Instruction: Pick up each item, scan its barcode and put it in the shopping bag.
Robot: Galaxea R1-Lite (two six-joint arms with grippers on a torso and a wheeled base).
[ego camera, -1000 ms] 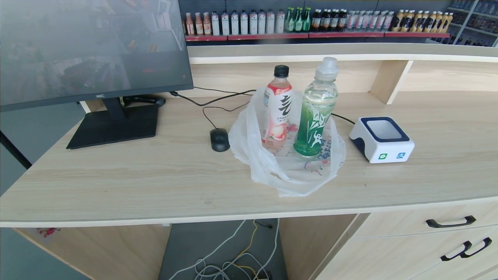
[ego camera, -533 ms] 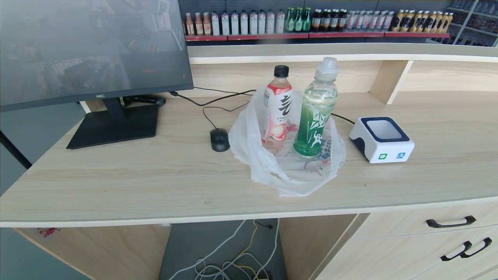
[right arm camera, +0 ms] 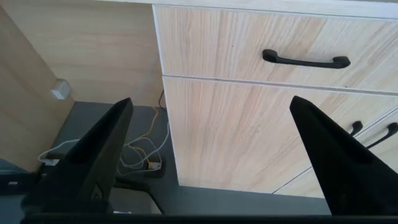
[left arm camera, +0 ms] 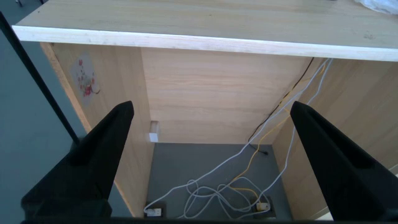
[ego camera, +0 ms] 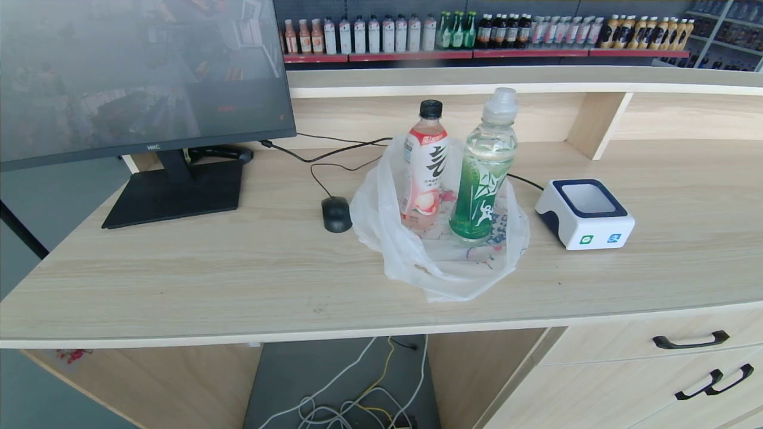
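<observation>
Two bottles stand upright inside the white plastic shopping bag (ego camera: 417,262) in the middle of the counter: a pink drink bottle (ego camera: 424,173) with a black cap, and a taller green bottle (ego camera: 484,173) with a clear cap to its right. A white and blue barcode scanner (ego camera: 584,213) sits just right of the bag. My left gripper (left arm camera: 211,162) hangs open below the counter's front edge, facing the space under the desk. My right gripper (right arm camera: 208,162) is open too, low down in front of the drawers.
A monitor (ego camera: 137,77) on a black stand occupies the counter's back left, and a black mouse (ego camera: 336,213) lies left of the bag. Cables (left arm camera: 230,186) lie on the floor under the desk. Drawers with black handles (right arm camera: 305,60) are at the lower right. Shelves of bottles line the background.
</observation>
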